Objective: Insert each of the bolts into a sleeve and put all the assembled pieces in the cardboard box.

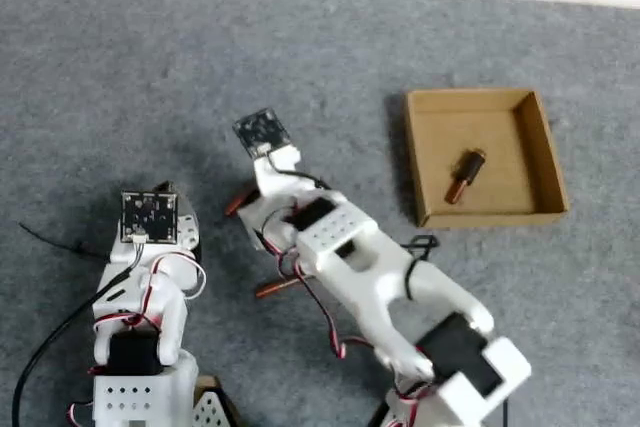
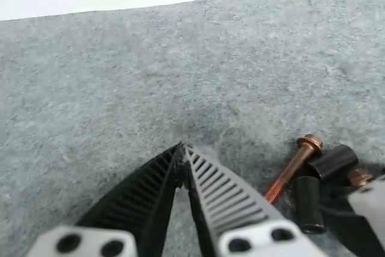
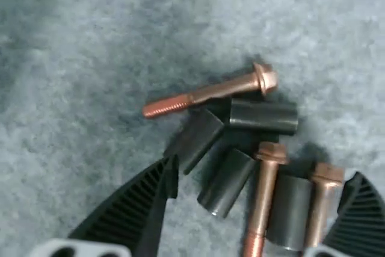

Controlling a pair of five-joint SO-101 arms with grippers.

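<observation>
High view, left to right: a black cable (image 1: 45,240) trails over the grey mat (image 1: 120,67) beside the left arm (image 1: 140,347); the left claw (image 2: 183,156) sits low over the mat, its tips pressed together with nothing between them. In its wrist view, just beside it, we note a bolt (image 2: 293,170) lying flat with two sleeves (image 2: 332,162) touching it.

The right arm (image 1: 350,257) lies across the middle of the mat and hides most of the heap (image 3: 240,148) from above; one copper bolt (image 1: 240,199) shows at its far flank and another (image 1: 275,287) at its near flank.

The right claw (image 3: 264,173) stands wide apart over the heap, gripping nothing. Between its fingers we count two bolts side by side (image 3: 264,200), with a sleeve (image 3: 289,209) between them and touching both; two more sleeves lie loose close by; a third bolt (image 3: 210,91) lies crosswise beyond them, with a sleeve (image 3: 263,117) against its head.

The box (image 1: 480,99) sits at the right, well apart from the heap; one assembled piece (image 1: 465,177) lies tilted on its floor.
</observation>
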